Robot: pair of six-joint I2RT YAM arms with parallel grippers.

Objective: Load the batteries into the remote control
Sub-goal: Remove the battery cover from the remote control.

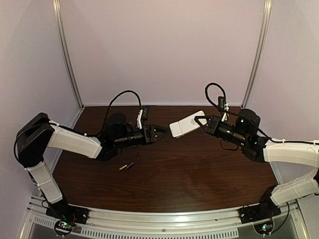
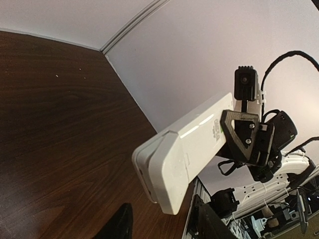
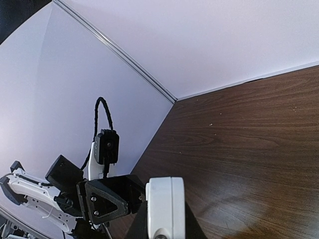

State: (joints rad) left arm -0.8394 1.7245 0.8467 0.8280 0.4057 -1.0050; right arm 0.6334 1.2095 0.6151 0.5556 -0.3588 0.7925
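Observation:
The white remote control (image 1: 185, 123) hangs in the air over the back middle of the table, with my right gripper (image 1: 203, 122) shut on its right end. In the left wrist view its plain back (image 2: 184, 149) faces me, and the cover panel sits slightly offset at the near end. My left gripper (image 1: 162, 132) is just left of the remote's free end, its fingers (image 2: 122, 224) spread apart with nothing between them. In the right wrist view the remote's edge (image 3: 164, 199) sits clamped between the dark fingers. The yellowish battery (image 1: 122, 168) and the dark bluish battery (image 1: 130, 165) lie together on the table, near the left arm.
The dark wooden table (image 1: 199, 174) is walled by pale panels behind and at both sides. A metal rail (image 1: 164, 221) runs along the near edge, where both arm bases are bolted. Black cables loop above each wrist.

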